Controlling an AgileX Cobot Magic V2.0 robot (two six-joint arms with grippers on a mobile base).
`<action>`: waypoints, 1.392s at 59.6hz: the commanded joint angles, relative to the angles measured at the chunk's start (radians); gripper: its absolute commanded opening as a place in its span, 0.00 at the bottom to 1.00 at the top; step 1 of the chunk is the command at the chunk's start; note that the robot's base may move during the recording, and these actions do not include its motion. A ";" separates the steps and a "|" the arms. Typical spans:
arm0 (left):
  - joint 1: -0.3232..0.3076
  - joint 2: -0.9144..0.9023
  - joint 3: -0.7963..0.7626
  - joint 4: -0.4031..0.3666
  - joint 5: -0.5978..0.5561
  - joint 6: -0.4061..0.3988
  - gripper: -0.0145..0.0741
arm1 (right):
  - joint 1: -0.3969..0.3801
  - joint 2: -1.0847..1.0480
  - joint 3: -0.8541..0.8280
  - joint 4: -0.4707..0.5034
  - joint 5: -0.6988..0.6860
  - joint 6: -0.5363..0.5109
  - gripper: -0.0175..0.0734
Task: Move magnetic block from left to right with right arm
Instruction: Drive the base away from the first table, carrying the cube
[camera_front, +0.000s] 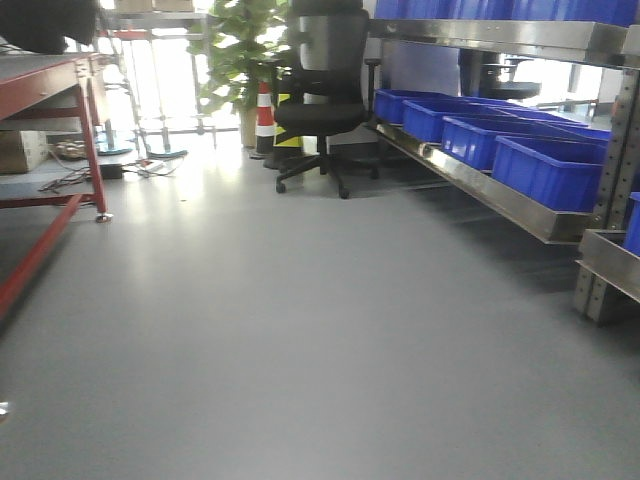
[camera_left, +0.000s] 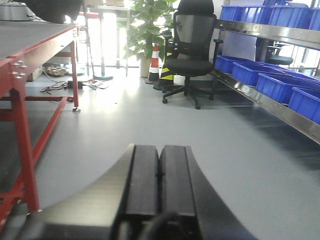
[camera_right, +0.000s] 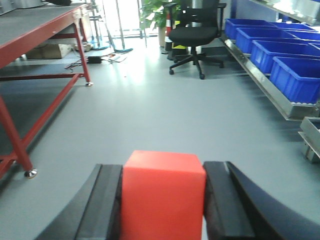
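The magnetic block (camera_right: 162, 195), a matte red cube, fills the gap between the two black fingers of my right gripper (camera_right: 163, 175), which is shut on it; both pads press its sides. It is held in the air, with the grey floor far below and ahead. My left gripper (camera_left: 160, 150) is shut with nothing in it, its two black pads pressed together. Neither gripper nor the block shows in the exterior front-facing view.
A red-framed table (camera_right: 30, 35) stands at the left. A black office chair (camera_front: 322, 90), a potted plant (camera_front: 240, 50) and a striped cone (camera_front: 265, 115) stand at the back. Steel shelving with blue bins (camera_front: 500, 140) runs along the right. Cables (camera_front: 90, 170) lie under the table.
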 joint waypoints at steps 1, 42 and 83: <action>-0.001 -0.014 0.008 0.000 -0.092 -0.007 0.03 | -0.006 0.017 -0.026 -0.020 -0.085 -0.009 0.42; -0.001 -0.014 0.008 0.000 -0.092 -0.007 0.03 | -0.006 0.017 -0.026 -0.020 -0.085 -0.009 0.42; -0.001 -0.014 0.008 0.000 -0.092 -0.007 0.03 | -0.006 0.017 -0.026 -0.020 -0.085 -0.009 0.42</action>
